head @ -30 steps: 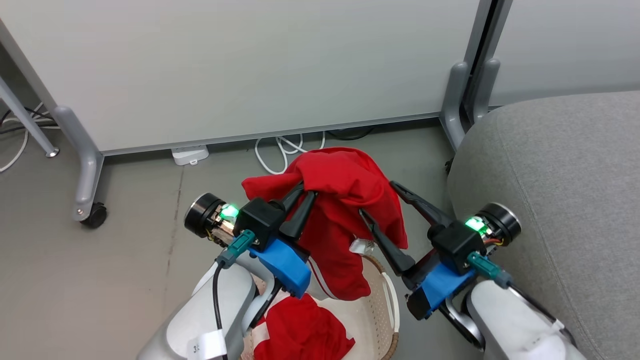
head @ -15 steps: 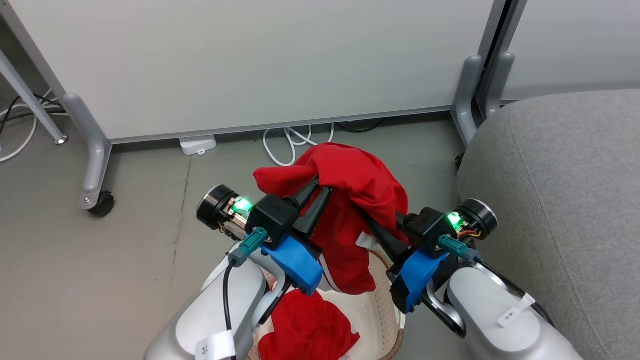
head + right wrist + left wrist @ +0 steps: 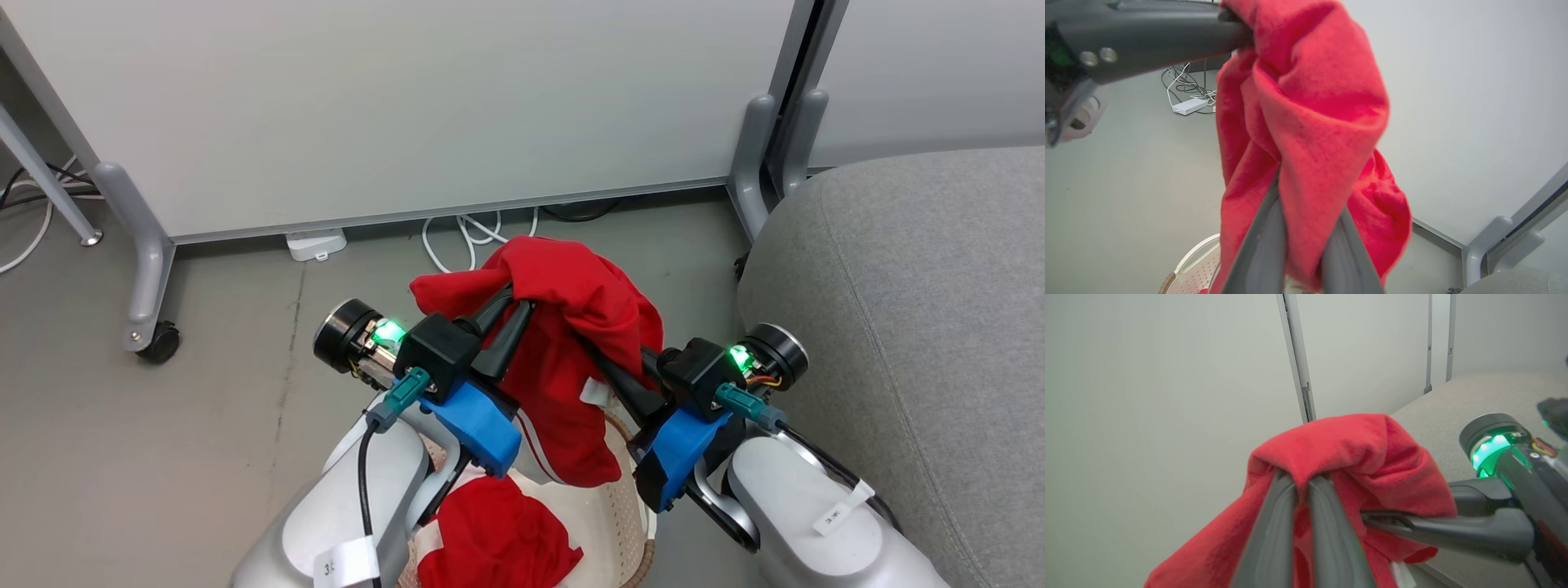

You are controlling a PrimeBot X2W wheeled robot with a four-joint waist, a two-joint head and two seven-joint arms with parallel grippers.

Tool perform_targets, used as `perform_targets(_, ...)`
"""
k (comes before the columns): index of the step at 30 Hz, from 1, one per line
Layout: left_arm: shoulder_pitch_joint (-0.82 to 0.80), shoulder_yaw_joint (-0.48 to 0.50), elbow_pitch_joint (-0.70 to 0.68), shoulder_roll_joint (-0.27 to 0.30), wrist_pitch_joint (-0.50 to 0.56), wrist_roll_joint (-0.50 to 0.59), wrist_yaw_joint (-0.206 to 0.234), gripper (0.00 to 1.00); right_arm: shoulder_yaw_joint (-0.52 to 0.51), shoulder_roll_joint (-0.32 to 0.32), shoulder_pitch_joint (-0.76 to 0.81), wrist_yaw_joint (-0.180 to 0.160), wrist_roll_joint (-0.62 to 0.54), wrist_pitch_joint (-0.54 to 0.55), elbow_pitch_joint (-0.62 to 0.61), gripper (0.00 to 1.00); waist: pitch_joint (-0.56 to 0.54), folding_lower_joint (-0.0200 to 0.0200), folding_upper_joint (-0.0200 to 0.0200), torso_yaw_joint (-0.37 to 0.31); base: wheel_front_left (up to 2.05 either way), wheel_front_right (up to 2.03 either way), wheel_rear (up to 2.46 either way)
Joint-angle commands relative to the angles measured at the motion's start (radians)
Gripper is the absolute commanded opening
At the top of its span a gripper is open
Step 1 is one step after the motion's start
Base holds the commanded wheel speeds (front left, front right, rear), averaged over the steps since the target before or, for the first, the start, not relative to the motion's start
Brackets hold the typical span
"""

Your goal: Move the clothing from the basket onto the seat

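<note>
Left claw [image 3: 1302, 482], right claw [image 3: 1310, 204] on clothing [image 3: 575, 286]

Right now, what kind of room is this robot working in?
Probably a lab or office corner, not a home: wheeled partition panels, loose white cables on the floor, beside a grey seat.

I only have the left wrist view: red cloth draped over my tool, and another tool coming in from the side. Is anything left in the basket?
Observer: Yes. The head view shows a second red garment lying in the basket.
Operator: Is the one I'm holding clear of the rim?
Observer: In the head view the lifted garment hangs with its lower end over the basket's opening. I can't tell whether it is above the rim.
Operator: Is the other tool gripping it?
Observer: In the right wrist view the right tool is shut on a bunch of that cloth.
</note>
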Motion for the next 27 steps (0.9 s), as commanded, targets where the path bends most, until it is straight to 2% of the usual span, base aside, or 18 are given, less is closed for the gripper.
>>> perform_targets(1, 0.007, 0.004, 0.002, 0.001, -0.005, 0.002, -0.005, 0.00, -0.001, 0.000, 0.011, 0.000, 0.002, 0.000, -0.007, 0.00, 0.000, -0.0001, -0.0001, 0.000, 0.00, 0.00, 0.00)
perform_targets(15, 0.010, 0.019, 0.001, -0.004, -0.005, 0.005, -0.007, 0.00, 0.001, 0.003, 0.016, 0.000, 0.001, 0.000, -0.025, 0.00, 0.003, -0.0001, -0.0001, 0.000, 0.00, 0.00, 0.00)
perform_targets(16, 0.012, 0.023, -0.001, -0.005, -0.005, 0.006, -0.006, 0.98, 0.000, 0.003, 0.016, 0.000, 0.000, 0.000, -0.026, 0.00, 0.003, -0.0001, -0.0001, 0.000, 0.00, 0.00, 0.00)
perform_targets(27, 0.029, 0.036, 0.007, -0.012, -0.005, 0.021, -0.008, 1.00, -0.092, 0.014, 0.041, 0.000, 0.019, 0.000, -0.058, 0.00, 0.006, -0.0001, -0.0001, 0.002, 0.00, 0.00, 0.00)
